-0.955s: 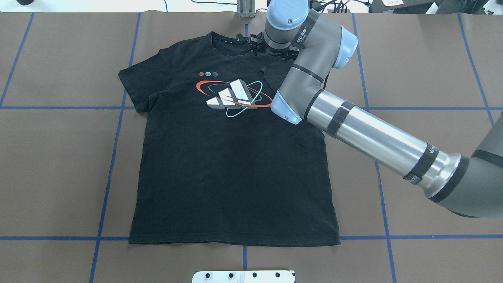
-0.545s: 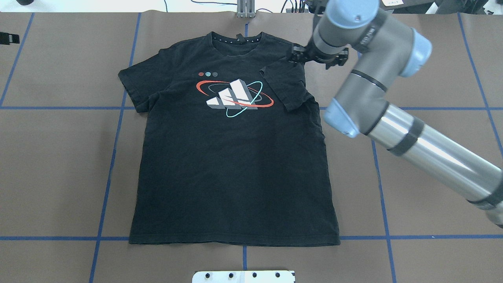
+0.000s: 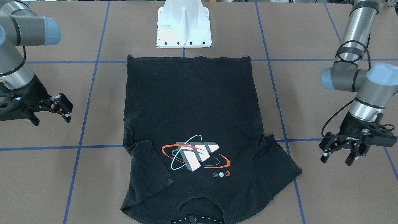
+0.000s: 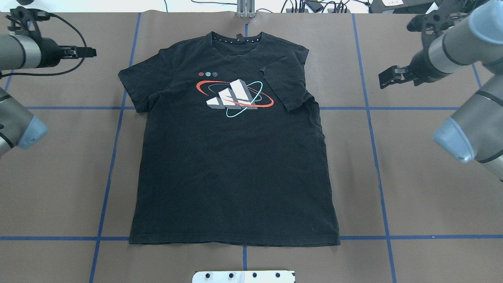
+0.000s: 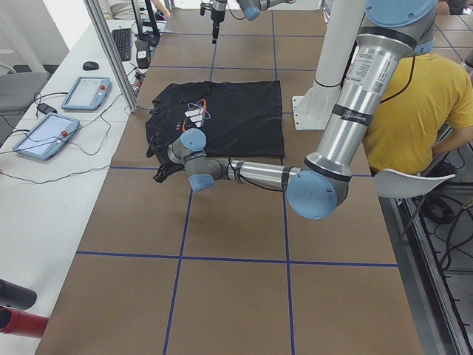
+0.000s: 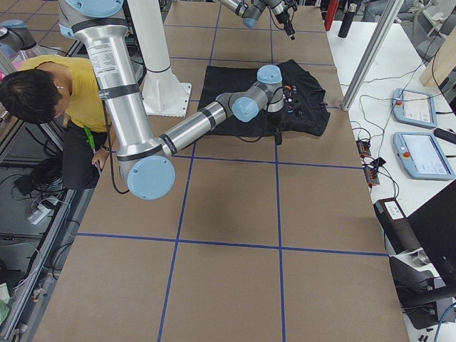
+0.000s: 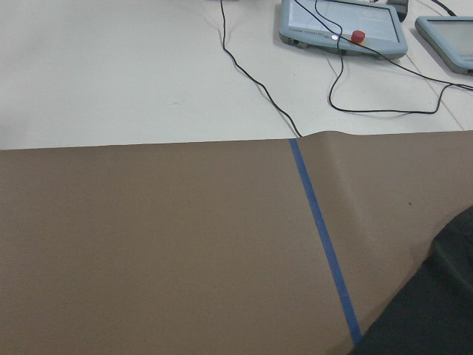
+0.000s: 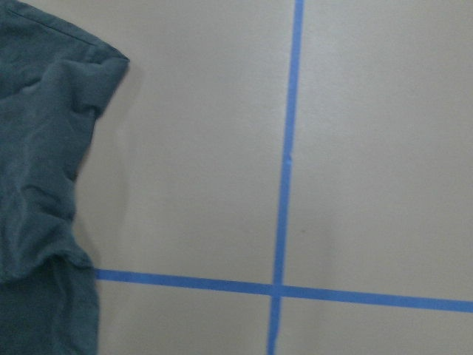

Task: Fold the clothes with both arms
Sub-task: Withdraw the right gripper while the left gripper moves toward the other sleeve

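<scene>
- The right arm [image 4: 452,59] has lifted off the black T-shirt [image 4: 235,177] and swung out to 2 o'clock of it, over bare desk [image 4: 416,184]; a second ago it hung low over the collar
- The left arm [image 4: 19,55] has come into the overhead view at 10 o'clock
- The right fingers [image 3: 63,105] and left fingers [image 3: 325,152] are spread apart, holding nothing
- The T-shirt lies logo up at the desk's centre, collar toward 12 o'clock; the folded sleeve [image 4: 287,88] at 2 o'clock stays turned in on the chest, while the flat sleeve [image 4: 131,84] at 10 o'clock is still spread out
- I judge one sleeve fold done, with the other sleeve likely next
</scene>
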### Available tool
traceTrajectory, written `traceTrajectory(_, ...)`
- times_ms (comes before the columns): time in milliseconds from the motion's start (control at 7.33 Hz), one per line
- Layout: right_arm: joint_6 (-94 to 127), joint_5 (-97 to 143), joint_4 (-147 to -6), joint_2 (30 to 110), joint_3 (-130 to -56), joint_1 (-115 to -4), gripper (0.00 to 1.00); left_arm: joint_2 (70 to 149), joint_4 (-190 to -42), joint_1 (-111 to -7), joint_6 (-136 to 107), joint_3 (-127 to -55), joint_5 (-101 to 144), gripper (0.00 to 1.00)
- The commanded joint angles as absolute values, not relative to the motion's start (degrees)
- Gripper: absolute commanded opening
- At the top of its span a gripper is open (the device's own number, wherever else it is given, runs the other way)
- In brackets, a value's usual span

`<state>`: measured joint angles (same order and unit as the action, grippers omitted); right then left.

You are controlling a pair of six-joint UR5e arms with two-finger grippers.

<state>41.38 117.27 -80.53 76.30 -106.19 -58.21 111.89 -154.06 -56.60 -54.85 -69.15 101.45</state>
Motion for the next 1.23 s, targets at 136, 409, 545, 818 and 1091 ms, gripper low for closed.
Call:
traceTrajectory(136,36.21,120.13,-77.37,81.46,-106.35,-61.17,1.0,117.24,-156.7,-49.58,-58.08,-60.93,93.17,0.96)
traceTrajectory(409,36.3,120.67,-75.15,82.44,-106.17,-61.43,1.0,117.33,-156.62,-49.31,-57.92,-60.29,92.29,0.85)
traceTrajectory(545,36.3,120.67,-75.15,82.44,-106.26,-61.44,1.0,117.42,-156.62,-49.22,-57.66,-60.29,92.29,0.71)
traceTrajectory(818,36.3,120.59,-75.15,82.44,-106.26,-61.44,1.0,117.25,-156.53,-48.69,-57.48,-60.12,92.2,0.7)
traceTrajectory(1091,36.3,120.59,-75.15,82.44,-106.17,-61.52,1.0,117.07,-156.53,-48.6,-57.39,-60.03,92.11,0.64)
